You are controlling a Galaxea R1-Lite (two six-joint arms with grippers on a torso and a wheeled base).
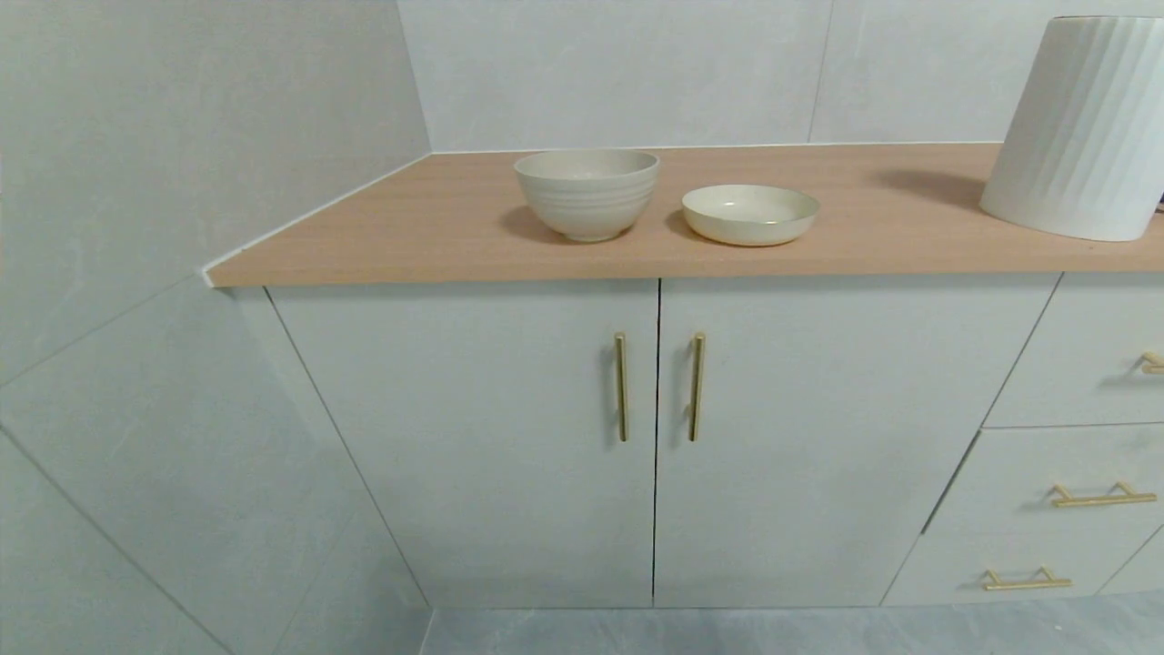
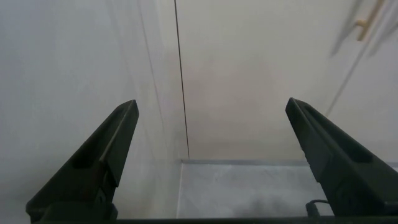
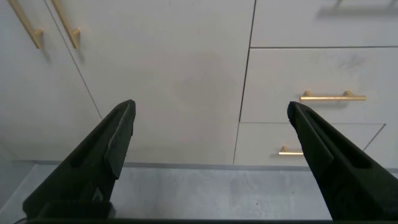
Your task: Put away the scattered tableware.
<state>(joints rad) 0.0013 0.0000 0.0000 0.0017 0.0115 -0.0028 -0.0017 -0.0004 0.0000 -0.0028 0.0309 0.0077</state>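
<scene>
A deep beige ribbed bowl stands on the wooden countertop, left of a shallow cream dish. Both sit above the closed double cabinet doors with gold handles. My left gripper is open and held low, facing the cabinet's left door and the wall corner near the floor. My right gripper is open too, low in front of the cabinet where the right door meets the drawers. Nothing lies between either pair of fingers.
A tall white ribbed container stands at the counter's right end. Drawers with gold handles stack right of the doors. A tiled wall closes in on the left. Grey floor runs below the cabinet.
</scene>
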